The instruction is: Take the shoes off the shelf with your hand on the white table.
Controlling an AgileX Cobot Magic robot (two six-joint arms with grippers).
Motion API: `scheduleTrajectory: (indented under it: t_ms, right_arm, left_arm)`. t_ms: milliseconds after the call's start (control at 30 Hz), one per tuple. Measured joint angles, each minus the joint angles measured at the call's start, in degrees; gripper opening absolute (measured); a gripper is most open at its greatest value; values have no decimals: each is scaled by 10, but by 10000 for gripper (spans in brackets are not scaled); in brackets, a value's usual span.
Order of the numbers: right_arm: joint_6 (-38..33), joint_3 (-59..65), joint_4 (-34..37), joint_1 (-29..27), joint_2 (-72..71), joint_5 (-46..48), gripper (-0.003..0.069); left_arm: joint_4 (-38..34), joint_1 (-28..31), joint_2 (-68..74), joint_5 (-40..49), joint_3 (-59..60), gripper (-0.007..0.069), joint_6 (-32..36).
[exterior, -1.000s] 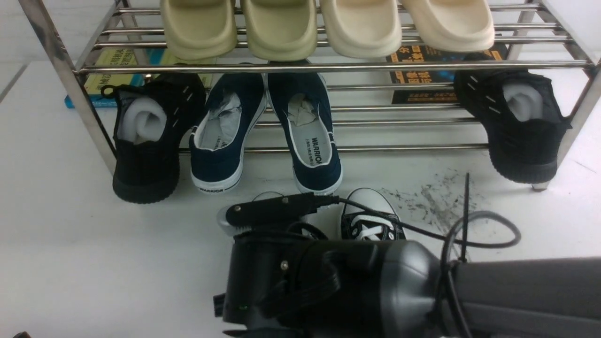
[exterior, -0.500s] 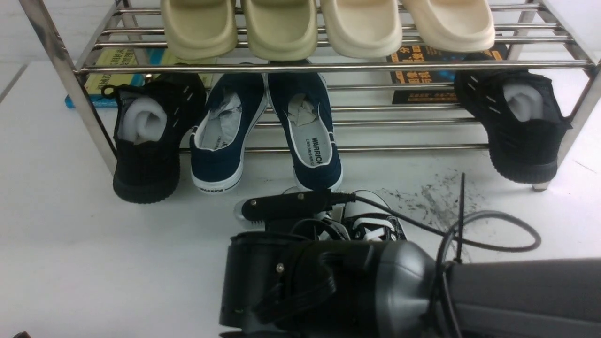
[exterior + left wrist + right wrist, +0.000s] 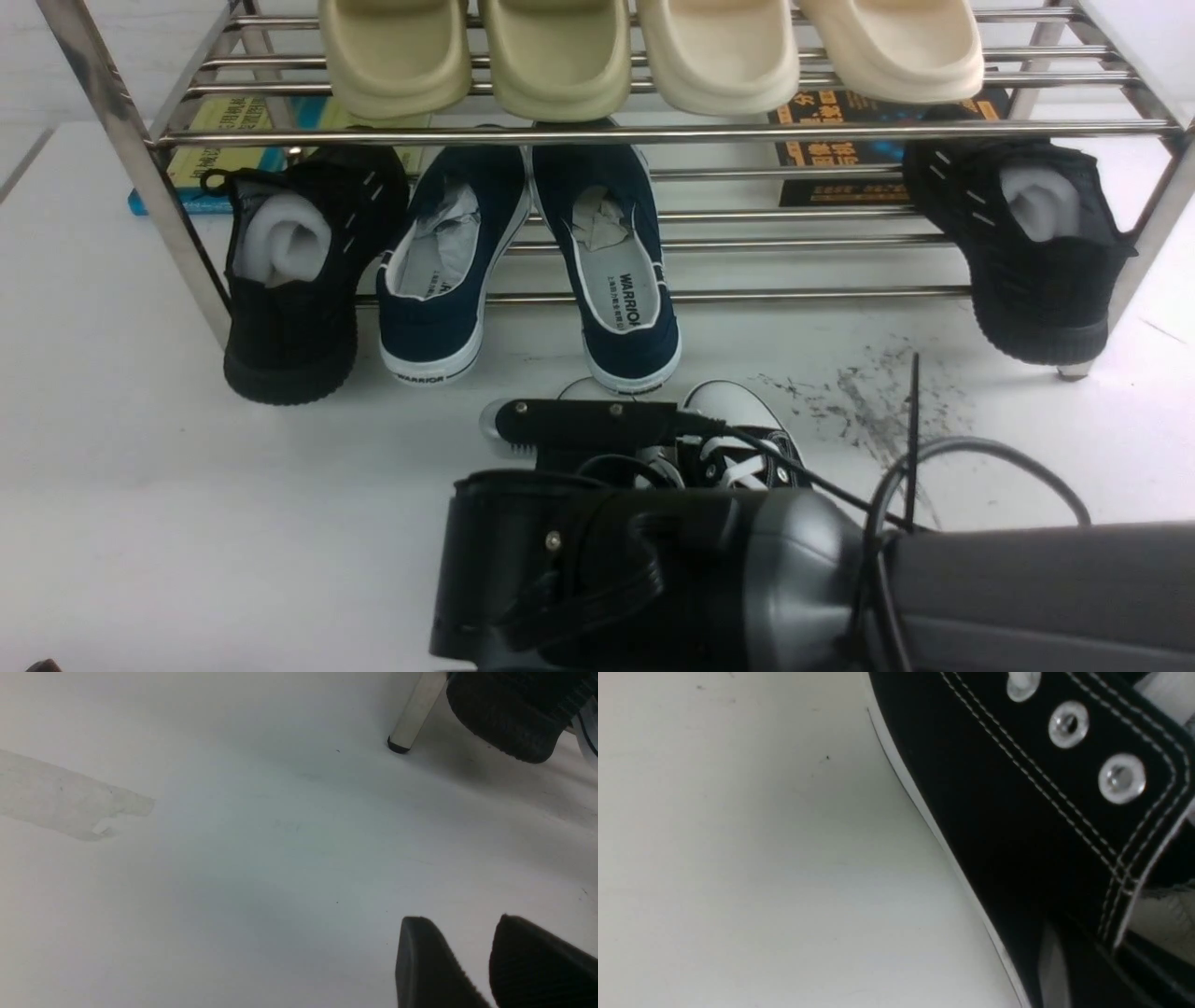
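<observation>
Rightward-shifted right end effector (image 3: 1064,970) clamped on black canvas sneaker (image 3: 1017,812), metal eyelets (image 3: 1068,724), rounded white rubber toe (image 3: 581,386)

My fingertips (image 3: 434,961) hang over the white table (image 3: 280,868). A shelf leg (image 3: 415,714) stands on it, black shoe heel (image 3: 504,718) just beside. Pale smear (image 3: 60,798) well apart.

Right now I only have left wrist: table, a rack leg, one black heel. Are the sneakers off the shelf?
Observer: Yes. Front view shows both sneakers on the white table, just ahead of the navy slip-ons, toes toward the shelf.
Operator: Held?
Observer: The right gripper is shut on one sneaker's side, beside the eyelets.
Operator: Lifted?
Observer: Doesn't look it. In the right wrist view its sole edge sits down on the table.
</observation>
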Motion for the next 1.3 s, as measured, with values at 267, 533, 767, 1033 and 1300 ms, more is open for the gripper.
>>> scheduleTrajectory:
  t_ms: [267,533,767,1033,1300]
  right_arm:
    - [5,0,12,-4,0,1,59]
    - [6,-9,52,-9,0,10,171]
    - [-105,-94,68,-13,0,65,315]
    - [-373,-220,88,-13,-3,83,348]
    - [-650,-261,135,-13,-83,95,248]
  left_arm:
    - [0,0,0,0,0,239,0]
    - [0,0,0,0,0,239,0]
    - [0,0,0,0,0,239,0]
    - [1,0,0,0,0,239,0]
    - [1,0,0,0,0,239,0]
